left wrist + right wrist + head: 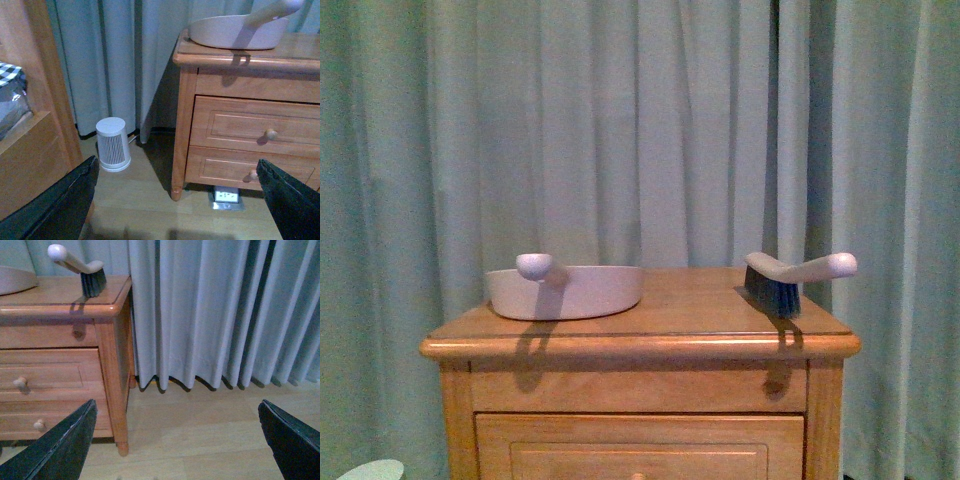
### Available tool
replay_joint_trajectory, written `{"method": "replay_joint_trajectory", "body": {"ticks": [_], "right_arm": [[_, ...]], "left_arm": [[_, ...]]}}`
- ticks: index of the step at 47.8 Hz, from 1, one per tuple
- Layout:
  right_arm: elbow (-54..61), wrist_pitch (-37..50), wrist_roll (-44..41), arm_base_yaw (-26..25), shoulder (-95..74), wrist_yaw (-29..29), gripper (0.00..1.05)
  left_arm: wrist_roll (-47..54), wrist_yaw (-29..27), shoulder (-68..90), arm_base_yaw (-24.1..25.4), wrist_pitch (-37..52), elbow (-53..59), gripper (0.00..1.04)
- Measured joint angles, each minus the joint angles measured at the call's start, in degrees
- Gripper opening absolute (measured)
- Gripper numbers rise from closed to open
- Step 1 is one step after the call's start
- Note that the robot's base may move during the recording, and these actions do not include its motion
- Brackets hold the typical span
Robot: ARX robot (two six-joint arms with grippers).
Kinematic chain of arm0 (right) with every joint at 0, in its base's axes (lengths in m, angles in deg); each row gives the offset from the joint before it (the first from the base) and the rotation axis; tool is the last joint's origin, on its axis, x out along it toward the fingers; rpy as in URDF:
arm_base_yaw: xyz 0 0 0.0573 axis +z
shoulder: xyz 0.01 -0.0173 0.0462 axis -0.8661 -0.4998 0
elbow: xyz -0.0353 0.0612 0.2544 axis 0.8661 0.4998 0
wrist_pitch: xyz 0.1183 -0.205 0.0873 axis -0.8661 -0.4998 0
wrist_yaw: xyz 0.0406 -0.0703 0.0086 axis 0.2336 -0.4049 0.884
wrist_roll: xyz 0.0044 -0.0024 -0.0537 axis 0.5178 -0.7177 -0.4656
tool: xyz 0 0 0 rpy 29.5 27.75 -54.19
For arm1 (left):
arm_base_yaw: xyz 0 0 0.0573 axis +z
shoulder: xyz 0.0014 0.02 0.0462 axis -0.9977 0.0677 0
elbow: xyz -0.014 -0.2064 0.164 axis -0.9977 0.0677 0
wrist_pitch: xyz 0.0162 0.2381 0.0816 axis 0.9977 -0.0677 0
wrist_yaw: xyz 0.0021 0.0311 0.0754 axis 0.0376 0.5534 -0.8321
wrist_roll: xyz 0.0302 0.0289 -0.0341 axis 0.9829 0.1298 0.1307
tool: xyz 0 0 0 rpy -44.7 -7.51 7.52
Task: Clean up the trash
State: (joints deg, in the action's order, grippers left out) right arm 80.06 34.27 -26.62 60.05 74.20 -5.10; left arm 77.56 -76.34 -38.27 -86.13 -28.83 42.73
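Observation:
No crumpled white wad of trash shows in any view. A pale pinkish dustpan (pixel 565 290) and a dark-bristled hand brush (pixel 790 275) sit on a wooden nightstand (pixel 640 345). Neither arm shows in the front view. My left gripper (pixel 175 210) is open and empty, low over the wooden floor in front of the nightstand's left leg; the dustpan (pixel 235 32) is above it. My right gripper (pixel 175 450) is open and empty over the floor to the right of the nightstand; the brush (pixel 82 267) is up on its top.
A small white ribbed cylinder (pixel 113 144) stands on the floor by the curtain. A floor socket (pixel 226 195) sits under the nightstand. A wooden shelf unit (pixel 35 125) is close on the left. Curtains (pixel 225 315) hang behind.

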Motion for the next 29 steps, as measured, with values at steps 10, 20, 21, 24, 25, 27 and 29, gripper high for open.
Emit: {"method": "replay_joint_trajectory", "body": {"ticks": [10,20,21,24,25,27,29], "right_arm": [[0.0,0.0,0.0,0.0,0.0,0.0,0.97],[0.0,0.0,0.0,0.0,0.0,0.0,0.97],[0.0,0.0,0.0,0.0,0.0,0.0,0.97],[0.0,0.0,0.0,0.0,0.0,0.0,0.97],[0.0,0.0,0.0,0.0,0.0,0.0,0.97],[0.0,0.0,0.0,0.0,0.0,0.0,0.97],[0.0,0.0,0.0,0.0,0.0,0.0,0.97]], "left_arm": [[0.0,0.0,0.0,0.0,0.0,0.0,0.97],[0.0,0.0,0.0,0.0,0.0,0.0,0.97],[0.0,0.0,0.0,0.0,0.0,0.0,0.97],[0.0,0.0,0.0,0.0,0.0,0.0,0.97],[0.0,0.0,0.0,0.0,0.0,0.0,0.97],[0.0,0.0,0.0,0.0,0.0,0.0,0.97],[0.0,0.0,0.0,0.0,0.0,0.0,0.97]]}}
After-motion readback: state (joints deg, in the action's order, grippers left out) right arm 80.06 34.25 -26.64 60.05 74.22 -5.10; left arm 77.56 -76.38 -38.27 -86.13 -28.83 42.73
